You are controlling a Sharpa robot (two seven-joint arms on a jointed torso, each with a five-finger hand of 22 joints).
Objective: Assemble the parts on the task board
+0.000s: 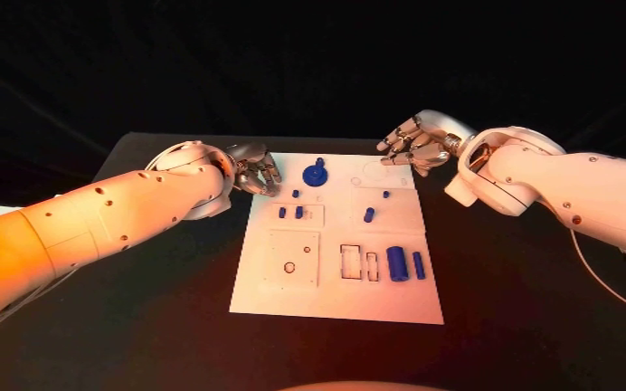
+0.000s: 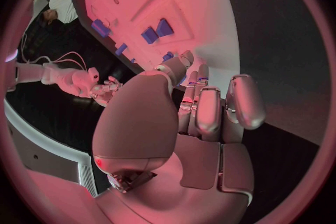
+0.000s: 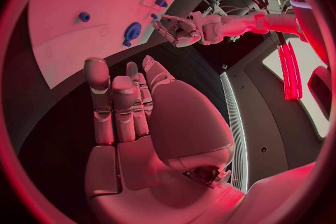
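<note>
White task board [image 1: 334, 296], unlabelled blue parts [image 1: 396, 264]

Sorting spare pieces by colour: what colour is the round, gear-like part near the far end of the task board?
Blue; the round part shows best in the head view.

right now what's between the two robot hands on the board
In the head view, the round blue part sits between the left robot hand and right robot hand.

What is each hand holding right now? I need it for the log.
Left hand: holds nothing, fingers loosely apart, at the task board's far left edge.
Right hand: holds nothing, fingers apart, over the board's far right corner.
</note>
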